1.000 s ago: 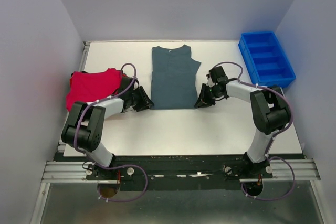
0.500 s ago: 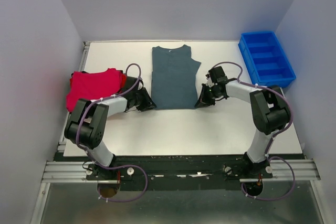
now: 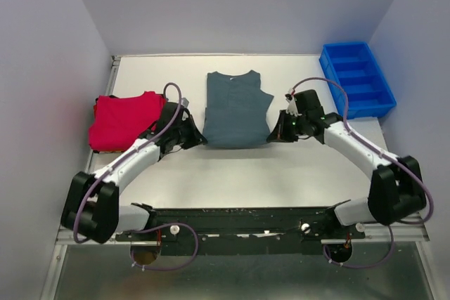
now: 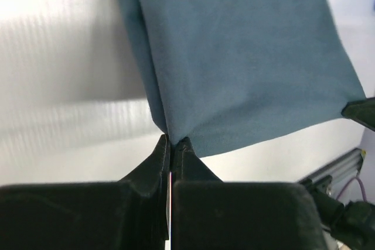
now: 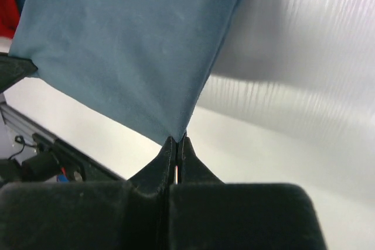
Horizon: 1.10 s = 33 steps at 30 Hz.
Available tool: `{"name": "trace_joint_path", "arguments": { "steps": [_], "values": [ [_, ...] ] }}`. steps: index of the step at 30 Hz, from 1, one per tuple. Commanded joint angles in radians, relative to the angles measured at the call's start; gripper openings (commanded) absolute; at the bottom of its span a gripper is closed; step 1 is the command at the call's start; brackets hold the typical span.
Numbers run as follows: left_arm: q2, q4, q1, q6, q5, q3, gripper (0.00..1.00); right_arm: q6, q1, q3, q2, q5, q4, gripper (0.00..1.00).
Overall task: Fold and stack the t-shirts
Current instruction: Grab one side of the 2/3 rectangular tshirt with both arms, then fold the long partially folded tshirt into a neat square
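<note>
A dark slate grey-teal t-shirt (image 3: 236, 108) lies at the table's middle back with its sleeves folded in. Its near hem is lifted off the table. My left gripper (image 3: 201, 138) is shut on the hem's left corner (image 4: 174, 137). My right gripper (image 3: 274, 138) is shut on the hem's right corner (image 5: 178, 137). The cloth hangs stretched between them in both wrist views. A red t-shirt (image 3: 126, 119), folded, lies at the left edge of the table, behind my left arm.
A blue plastic bin (image 3: 356, 78) with dividers stands at the back right. White walls close in the table on three sides. The metal rail with the arm bases (image 3: 239, 228) runs along the near edge.
Both grippers have lifted the grey-teal shirt's near hem off the table and carried it a little toward the near edge. Both arms have stretched out, their elbows swinging outward and toward the near edge.
</note>
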Motion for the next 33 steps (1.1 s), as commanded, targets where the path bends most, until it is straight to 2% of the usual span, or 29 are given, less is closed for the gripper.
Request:
{"name": "trace_joint_path", "arguments": {
  "steps": [1, 6, 9, 12, 16, 20, 29, 31, 32, 33],
  "values": [
    [-0.171, -0.156, -0.061, -0.006, -0.027, -0.037, 0.00, -0.041, 0.010, -0.085, -0.182, 0.016, -0.144, 0.01],
    [-0.311, -0.254, -0.093, -0.044, -0.031, -0.031, 0.00, -0.016, 0.010, -0.125, -0.385, 0.044, -0.227, 0.01],
    [-0.287, -0.274, -0.087, -0.038, -0.056, 0.036, 0.00, -0.010, 0.007, -0.070, -0.373, 0.114, -0.254, 0.01],
    [-0.202, -0.242, -0.067, -0.030, -0.049, 0.109, 0.00, -0.019, -0.019, 0.021, -0.276, 0.110, -0.253, 0.01],
    [-0.066, -0.065, 0.003, -0.075, 0.001, 0.172, 0.00, -0.001, -0.073, 0.140, -0.119, 0.108, -0.204, 0.01],
    [0.150, -0.027, 0.034, -0.064, -0.034, 0.360, 0.00, 0.008, -0.117, 0.301, 0.065, 0.096, -0.175, 0.01],
    [0.592, 0.052, 0.111, -0.116, 0.013, 0.691, 0.00, 0.048, -0.198, 0.755, 0.565, 0.006, -0.227, 0.01],
    [0.669, 0.087, 0.125, -0.125, 0.044, 0.744, 0.33, 0.053, -0.206, 0.879, 0.664, -0.017, -0.222, 0.14],
    [0.697, 0.114, 0.134, -0.135, 0.055, 0.748, 0.45, 0.051, -0.208, 0.926, 0.705, -0.037, -0.222, 0.29],
    [0.709, 0.147, 0.142, -0.148, 0.059, 0.745, 0.62, 0.053, -0.209, 0.979, 0.748, -0.036, -0.227, 0.45]
  ]
}}
